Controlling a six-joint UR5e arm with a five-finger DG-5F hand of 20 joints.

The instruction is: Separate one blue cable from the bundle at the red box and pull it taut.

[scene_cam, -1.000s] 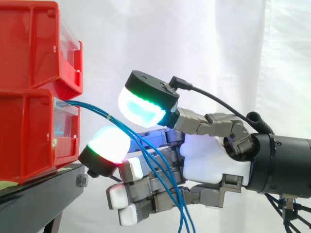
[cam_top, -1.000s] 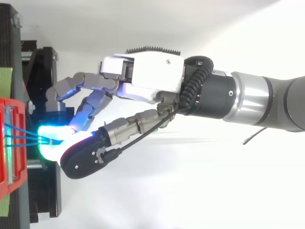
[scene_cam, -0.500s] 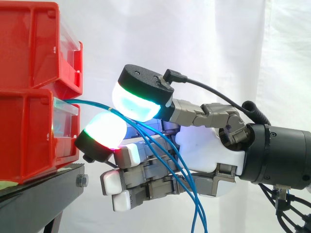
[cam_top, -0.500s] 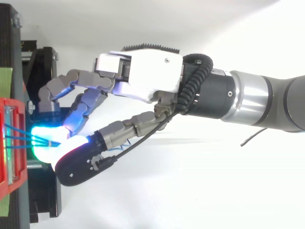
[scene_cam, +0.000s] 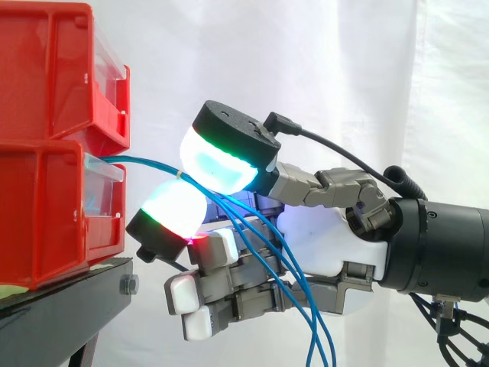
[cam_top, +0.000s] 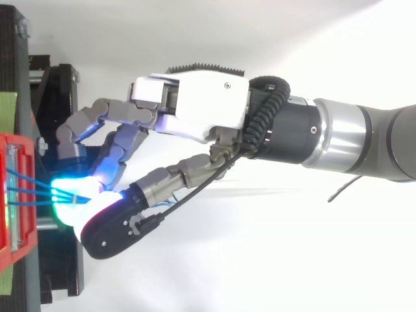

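Several thin blue cables (scene_cam: 141, 162) leave the front of the lower red bin (scene_cam: 46, 214), run right to a small tie and then fan down to the lower right. My hand (scene_cam: 328, 245) reaches in from the right, close to the bin. Its cyan-green thumb pad (scene_cam: 218, 160) lies above the cables and a white-red fingertip (scene_cam: 174, 210) below them, and the two close on the bundle at the tie. The other fingers curl underneath, behind the hanging strands. In the top view the cables (cam_top: 32, 192) meet the glowing pads of the hand (cam_top: 201, 107) just off the bin's edge (cam_top: 8, 195).
A second red bin (scene_cam: 53, 69) is stacked on the lower one. Both sit on a black stand (scene_cam: 69, 306) whose front edge is just below my fingers. A white curtain hangs behind. Open space lies to the right around the arm.
The hand pushed left toward the bin, then eased back to the right and slightly down. The thumb pad now sits higher than a second ago, and the cable leaves the bin flatter.
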